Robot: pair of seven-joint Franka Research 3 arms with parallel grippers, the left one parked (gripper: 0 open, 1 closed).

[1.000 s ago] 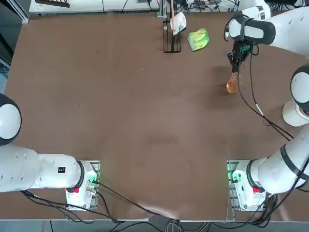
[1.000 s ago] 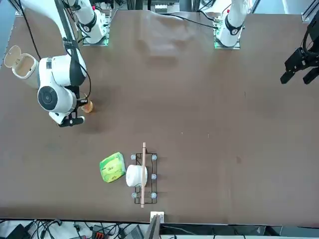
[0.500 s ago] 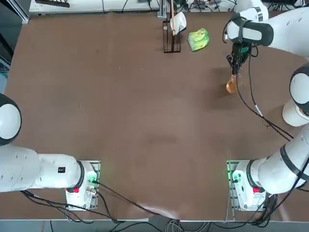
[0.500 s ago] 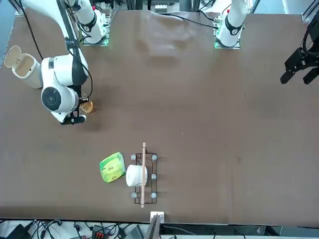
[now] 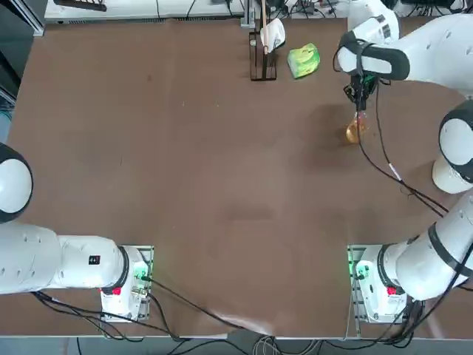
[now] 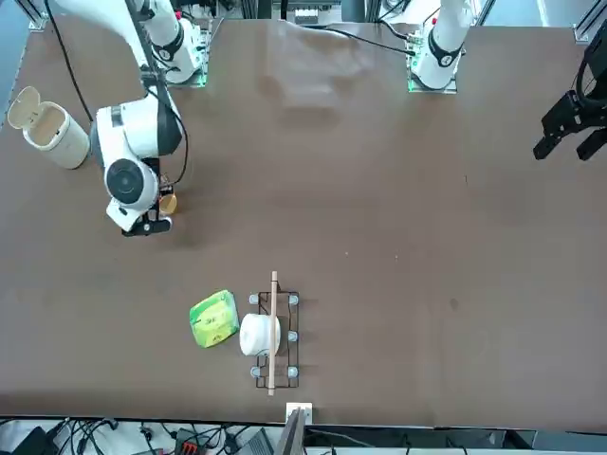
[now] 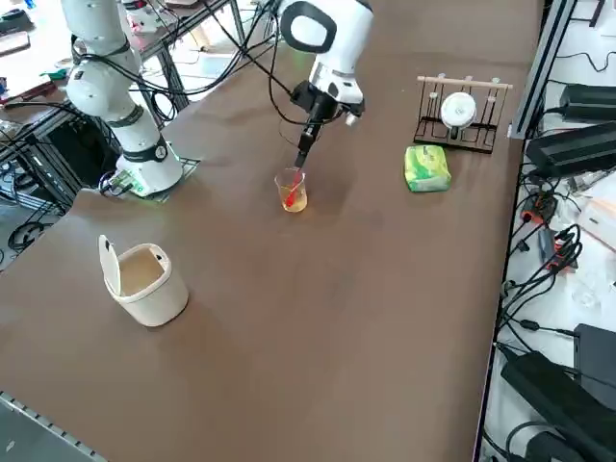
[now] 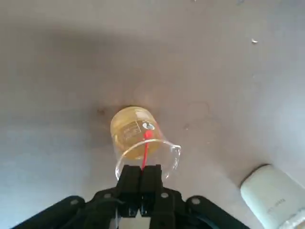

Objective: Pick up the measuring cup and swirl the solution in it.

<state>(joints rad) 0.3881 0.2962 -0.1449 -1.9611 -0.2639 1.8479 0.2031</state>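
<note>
Right here you have the jaws of the right gripper (image 8: 142, 168) clenched on a thin red stirrer with a rounded tip (image 8: 146, 151), poised over the small clear measuring cup (image 7: 291, 191), with that tip down by the pale orange, see-through solution (image 8: 133, 131) in its base. Your cup is at the brown surface (image 7: 289, 337), on the robot's right side, between the white lidded canister (image 7: 154, 289), its lid swung open, and the green-and-yellow packet (image 7: 425, 168), which lies near a dark wire rack with a pale wooden bar (image 7: 454, 144).
</note>
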